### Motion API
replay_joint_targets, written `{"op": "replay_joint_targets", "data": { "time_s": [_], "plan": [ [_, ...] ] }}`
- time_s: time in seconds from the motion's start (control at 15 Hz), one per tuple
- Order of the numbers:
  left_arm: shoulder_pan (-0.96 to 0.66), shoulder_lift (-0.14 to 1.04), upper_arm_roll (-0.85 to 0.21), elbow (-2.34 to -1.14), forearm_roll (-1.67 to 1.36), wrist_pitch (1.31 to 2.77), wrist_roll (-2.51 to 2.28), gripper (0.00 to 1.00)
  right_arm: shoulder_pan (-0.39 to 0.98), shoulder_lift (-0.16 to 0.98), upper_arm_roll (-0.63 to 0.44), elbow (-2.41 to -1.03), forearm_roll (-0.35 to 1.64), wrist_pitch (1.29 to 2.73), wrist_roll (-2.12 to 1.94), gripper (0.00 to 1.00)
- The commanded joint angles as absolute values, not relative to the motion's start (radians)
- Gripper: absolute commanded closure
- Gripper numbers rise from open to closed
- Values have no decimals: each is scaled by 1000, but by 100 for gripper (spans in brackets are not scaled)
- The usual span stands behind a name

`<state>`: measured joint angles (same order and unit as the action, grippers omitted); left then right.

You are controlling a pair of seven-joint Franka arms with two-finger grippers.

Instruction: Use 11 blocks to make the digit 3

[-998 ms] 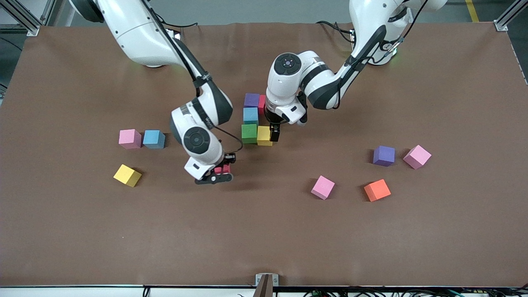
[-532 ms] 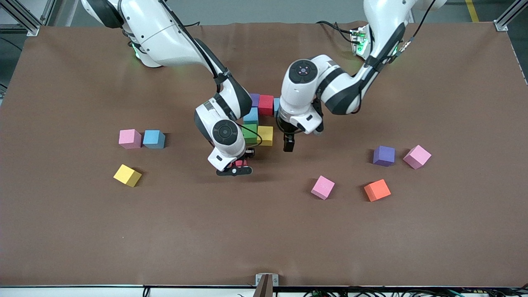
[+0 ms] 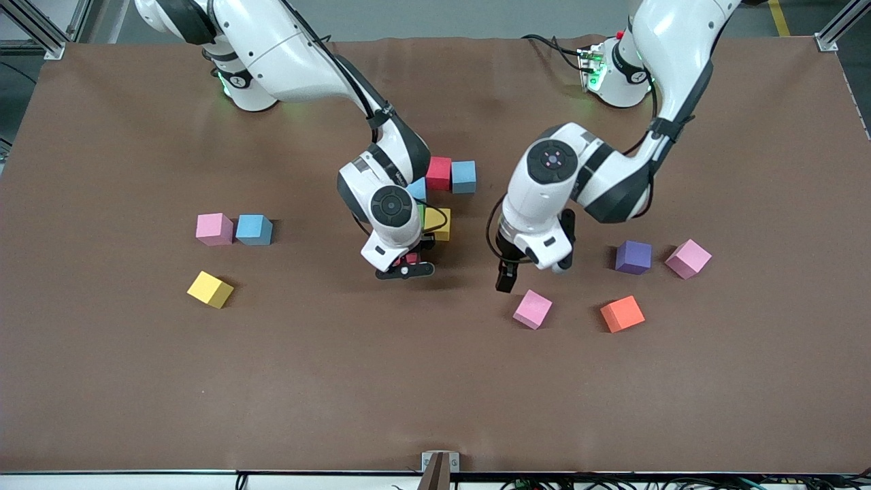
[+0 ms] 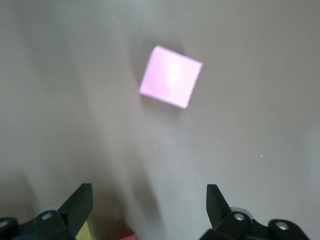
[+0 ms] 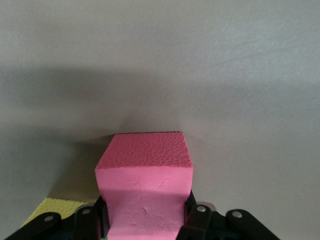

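The digit 3 (image 3: pixel 439 197) is about half built, a small cluster at upper centre of the frame: red, blue and yellow cubes show, the rest hidden by the right arm. The right gripper (image 3: pixel 406 264) clamps a red-pink cube (image 5: pixel 145 187) just below the cluster, likely to extend the figure. The left gripper (image 3: pixel 507 279), spread empty, hangs over the surface (image 3: pixel 435 381) by a loose pink cube (image 3: pixel 532 309), probably next.
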<state>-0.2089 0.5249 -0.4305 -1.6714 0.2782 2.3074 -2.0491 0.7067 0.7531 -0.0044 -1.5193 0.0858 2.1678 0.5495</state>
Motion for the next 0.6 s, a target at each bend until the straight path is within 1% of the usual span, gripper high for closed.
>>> {"op": "replay_joint_targets", "data": {
  "time_s": [0.0,0.13,0.27,0.53],
  "plan": [
    [-167,549,-440,-1605,290,2244,-1855,0,721,769,-6,-1529,104,2163,565,64],
    [-155,561,-439,-1586,288,2220,-1745,0,721,769,-6,-1534,104,2157,565,63],
    [-140,601,-439,-1566,290,2220,-1625,0,721,767,-6,-1534,104,2140,565,62],
    [-97,707,-439,-1467,287,2220,-1534,0,721,765,-2,-1534,106,2128,578,62]
  ]
}}
